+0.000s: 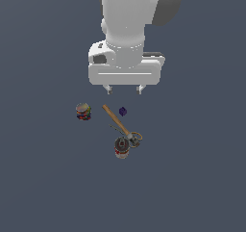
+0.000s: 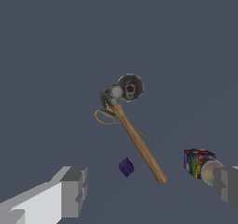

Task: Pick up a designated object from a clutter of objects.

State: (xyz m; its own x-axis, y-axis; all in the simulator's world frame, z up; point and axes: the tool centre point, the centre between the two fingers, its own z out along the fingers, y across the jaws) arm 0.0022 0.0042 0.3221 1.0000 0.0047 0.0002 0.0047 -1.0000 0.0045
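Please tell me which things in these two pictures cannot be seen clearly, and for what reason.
- Arm: the exterior view's upper edge cuts it off.
- Gripper: in the wrist view both fingers run off the picture's edges.
- Striped round thing: one finger partly covers it in the wrist view.
- Purple cube: too small in both views to show surface detail.
- Can: label too small to read; the hammer head overlaps it.
- Thin ring: partly behind the hammer head.

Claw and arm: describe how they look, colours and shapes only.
The arm is glossy white, rounded segments with a dark grey joint section. The claw has a wide white boxy body and two short blocky fingers, white with grey pads. No cables or markings visible.
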